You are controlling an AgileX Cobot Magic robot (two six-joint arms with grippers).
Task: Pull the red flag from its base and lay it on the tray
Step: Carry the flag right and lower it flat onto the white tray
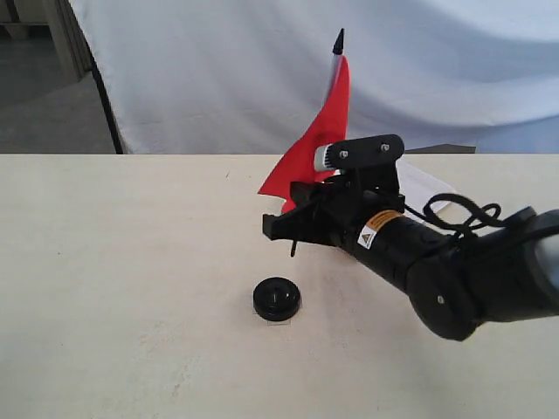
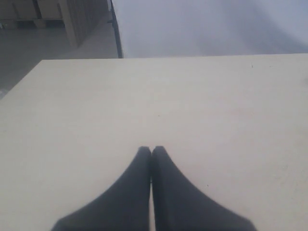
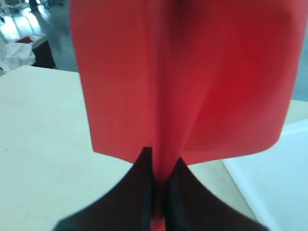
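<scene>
My right gripper [image 1: 293, 223] is shut on the red flag [image 1: 316, 148], holding it in the air above the table; the pole's black pointed tip [image 1: 339, 40] points up. In the right wrist view the red cloth [image 3: 183, 82] fills most of the picture, pinched between the black fingers [image 3: 142, 192]. The round black base [image 1: 277, 298] stands alone on the table, below and in front of the gripper, with no pole in it. The white tray [image 1: 425, 188] lies behind the right arm, mostly hidden; its corner [image 3: 274, 187] shows beside the flag. My left gripper [image 2: 151, 151] is shut and empty over bare table.
A white cloth backdrop [image 1: 218, 70] hangs behind the table's far edge. The right arm's black body and its cable loop [image 1: 463, 214] reach in from the right, over the tray.
</scene>
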